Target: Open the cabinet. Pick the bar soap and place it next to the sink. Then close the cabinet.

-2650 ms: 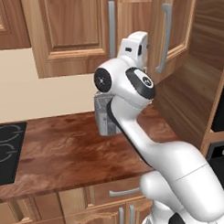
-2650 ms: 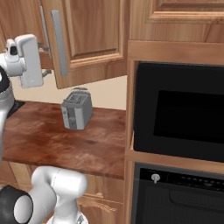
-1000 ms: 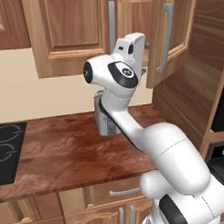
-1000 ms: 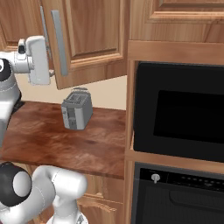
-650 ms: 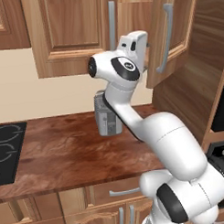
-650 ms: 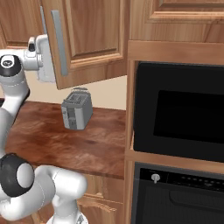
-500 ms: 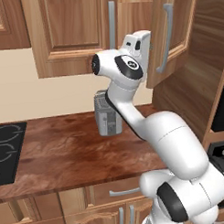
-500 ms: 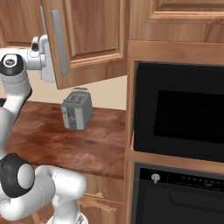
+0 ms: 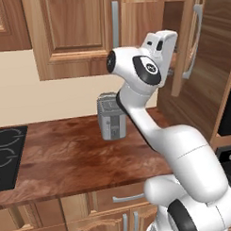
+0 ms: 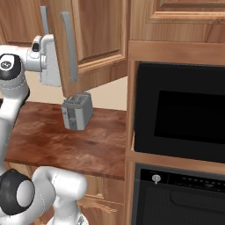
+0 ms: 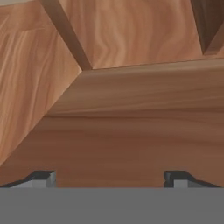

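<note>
Cabinet right door stands ajar; gripper, jaws wide and empty, faces the bare wooden interior. Bar soap not visible. Step: pushing the door further open. Next move calls for swinging the door wider still

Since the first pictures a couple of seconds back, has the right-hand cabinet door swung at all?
Yes. The brown wooden cabinet door with the grey bar handle has swung further open, judged in the left base view against the closed left door.
</note>
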Controlling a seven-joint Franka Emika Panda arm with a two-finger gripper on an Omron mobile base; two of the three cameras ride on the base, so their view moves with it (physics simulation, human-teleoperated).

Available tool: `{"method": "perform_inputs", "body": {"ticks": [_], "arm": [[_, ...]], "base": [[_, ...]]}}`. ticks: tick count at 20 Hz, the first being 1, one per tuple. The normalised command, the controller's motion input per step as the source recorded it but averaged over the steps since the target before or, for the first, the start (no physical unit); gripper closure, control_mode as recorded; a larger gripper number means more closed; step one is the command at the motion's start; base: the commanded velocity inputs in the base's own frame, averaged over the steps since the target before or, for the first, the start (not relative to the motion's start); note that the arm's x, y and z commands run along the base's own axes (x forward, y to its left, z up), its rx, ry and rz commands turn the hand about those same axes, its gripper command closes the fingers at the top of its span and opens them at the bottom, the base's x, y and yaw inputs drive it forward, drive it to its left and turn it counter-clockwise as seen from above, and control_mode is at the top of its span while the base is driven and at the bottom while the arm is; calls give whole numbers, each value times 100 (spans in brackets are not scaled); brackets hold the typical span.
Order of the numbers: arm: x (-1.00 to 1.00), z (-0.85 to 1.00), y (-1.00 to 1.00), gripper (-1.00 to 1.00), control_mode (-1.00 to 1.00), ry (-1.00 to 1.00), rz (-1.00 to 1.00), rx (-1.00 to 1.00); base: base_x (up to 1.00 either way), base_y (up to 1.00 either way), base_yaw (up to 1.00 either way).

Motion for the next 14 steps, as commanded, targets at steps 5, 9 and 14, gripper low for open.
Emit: {"method": "perform_inputs", "body": {"ticks": [5,9,14], "arm": [[-20,7,-21,-100,-100,0,0,2],[-1,11,-25,-100,-100,0,0,1],[-3,12,-49,-100,-100,0,-1,5]], "base": [[0,0,0],[0,0,0],[0,0,0]]}}
